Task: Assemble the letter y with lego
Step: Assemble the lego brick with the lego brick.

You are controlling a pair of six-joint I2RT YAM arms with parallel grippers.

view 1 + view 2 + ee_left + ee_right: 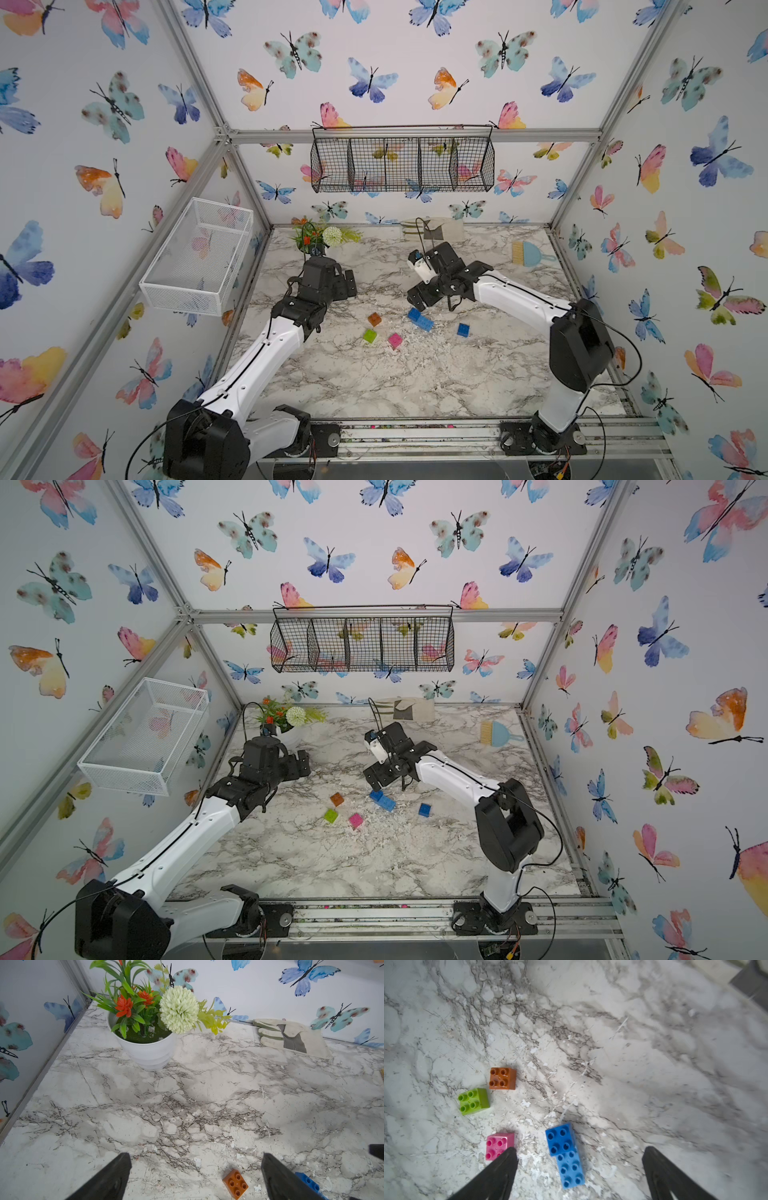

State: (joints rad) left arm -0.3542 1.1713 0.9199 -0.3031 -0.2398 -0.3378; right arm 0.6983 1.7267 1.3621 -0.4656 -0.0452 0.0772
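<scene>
The lego lies loose on the marble table, and no letter y is in view. A dark blue square (560, 1139) sits pressed on one end of the longer light blue brick (571, 1169), and my open right gripper (579, 1150) hovers just above this pair (420, 320). Its fingers stand wide on either side and hold nothing. The pink brick (498, 1145), green brick (473, 1101) and orange brick (502, 1078) stand apart to the left. A second dark blue square (463, 329) lies alone to the right. My left gripper (195, 1156) is open and empty, behind the orange brick (235, 1184).
A white flower pot (145, 1051) stands at the back left and a work glove (291, 1036) lies against the back wall. A small blue brush (530, 253) is at the back right. A white mesh basket (199, 257) hangs on the left wall and a black wire basket (403, 164) on the back wall.
</scene>
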